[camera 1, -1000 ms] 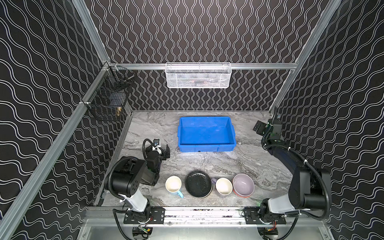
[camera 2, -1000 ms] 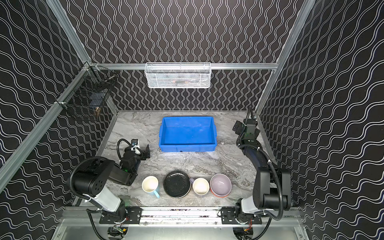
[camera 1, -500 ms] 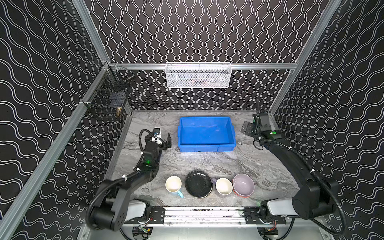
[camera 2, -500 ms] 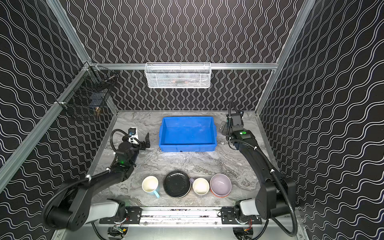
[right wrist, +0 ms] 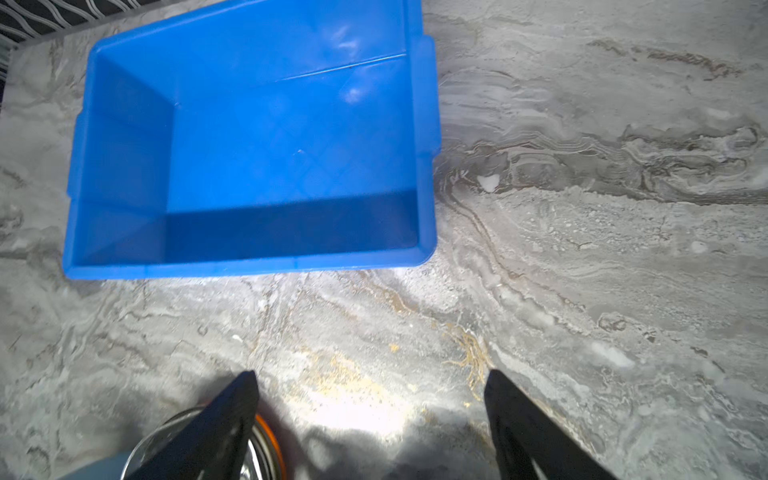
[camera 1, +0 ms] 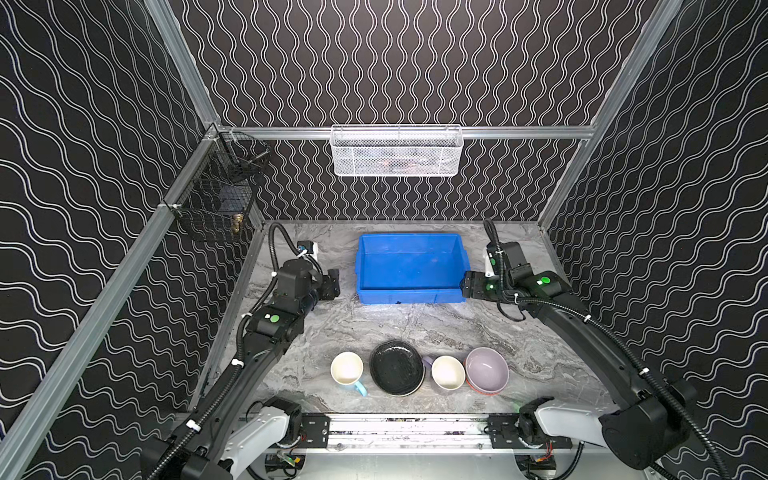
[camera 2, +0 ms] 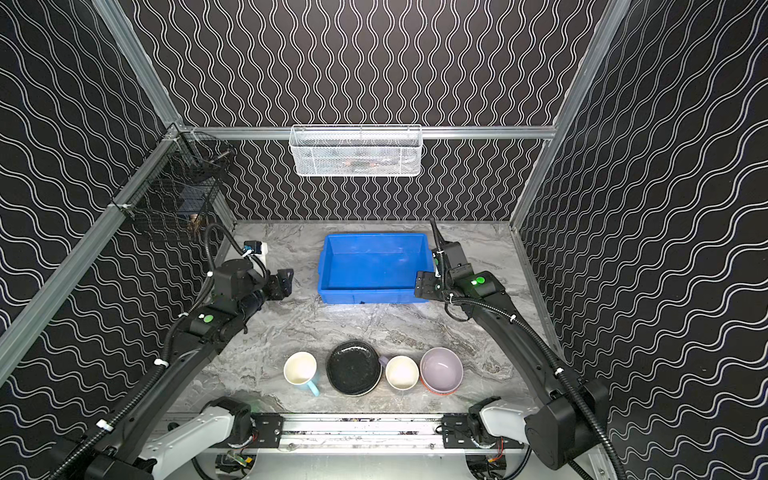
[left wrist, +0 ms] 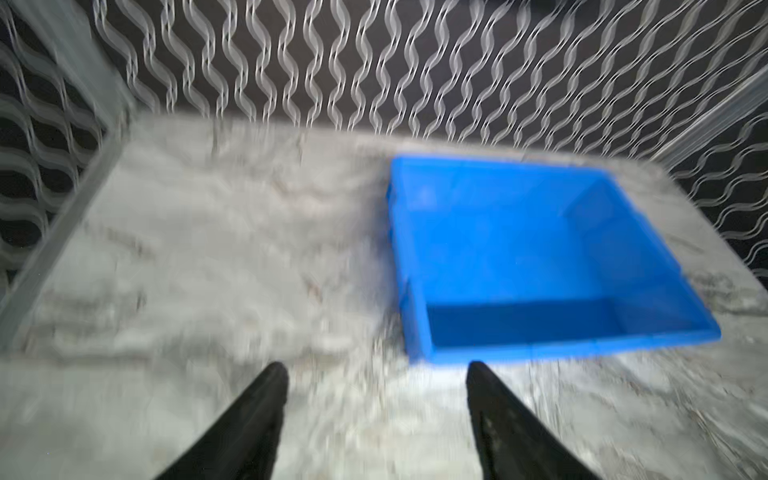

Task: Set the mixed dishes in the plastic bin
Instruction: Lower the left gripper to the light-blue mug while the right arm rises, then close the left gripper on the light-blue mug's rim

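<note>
The tabletop (camera 1: 374,324) is smooth, veined grey stone-look, so nudged dishes could skid. The plastic bin (camera 1: 409,266), a glossy blue shallow rectangle with a rolled rim, sits empty at the back centre; it looks light and might shift if bumped. The left hand (left wrist: 376,370) and right hand (right wrist: 370,378) flank it, jaws apart, holding nothing. In a tight front row, well apart from the bin, the flat black plate (camera 1: 397,368) offers little to pinch. The rounded lavender bowl (camera 1: 486,370), light blue mug (camera 1: 347,369) and lavender mug (camera 1: 447,372) are glazed and may slip or clink.
</note>
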You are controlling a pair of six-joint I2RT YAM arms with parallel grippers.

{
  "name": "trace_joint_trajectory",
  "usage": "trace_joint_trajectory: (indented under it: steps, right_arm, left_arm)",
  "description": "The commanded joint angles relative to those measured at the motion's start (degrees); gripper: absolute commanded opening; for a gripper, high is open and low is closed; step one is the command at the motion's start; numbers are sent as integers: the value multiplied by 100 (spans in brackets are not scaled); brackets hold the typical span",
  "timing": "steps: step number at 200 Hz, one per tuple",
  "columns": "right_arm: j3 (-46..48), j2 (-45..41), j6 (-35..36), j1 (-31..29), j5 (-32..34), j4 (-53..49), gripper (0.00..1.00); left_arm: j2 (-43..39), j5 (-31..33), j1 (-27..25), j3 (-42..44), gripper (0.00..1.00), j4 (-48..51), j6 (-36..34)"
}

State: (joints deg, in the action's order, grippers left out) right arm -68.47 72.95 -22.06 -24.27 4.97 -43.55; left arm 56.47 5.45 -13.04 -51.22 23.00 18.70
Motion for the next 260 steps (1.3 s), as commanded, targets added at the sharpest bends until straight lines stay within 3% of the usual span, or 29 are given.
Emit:
trace_joint_trajectory:
  steps: [1,61,123,159,260]
  right_arm:
    - [-340,155,-8,-41,-155,-298,88]
    - [-1094,696,247,-43,-265,-375,90]
    - [-1256,986,247,-302,-326,-515,90]
    - [-1112,841,170,-350,-236,-577,90]
    - [-826,545,5,-385,-145,-666,91]
  left_arm:
    - [-63,-489,-15,-207,65,1910,854]
    - [-602,-1261,-117,-163,64,3171,1572]
    - [-623,-2189,-146,-295,67,4218,1085]
    - [-651,-2198,-171,-192,66,4649,847]
    - [-692,-2330,-396,625,64,4394,846]
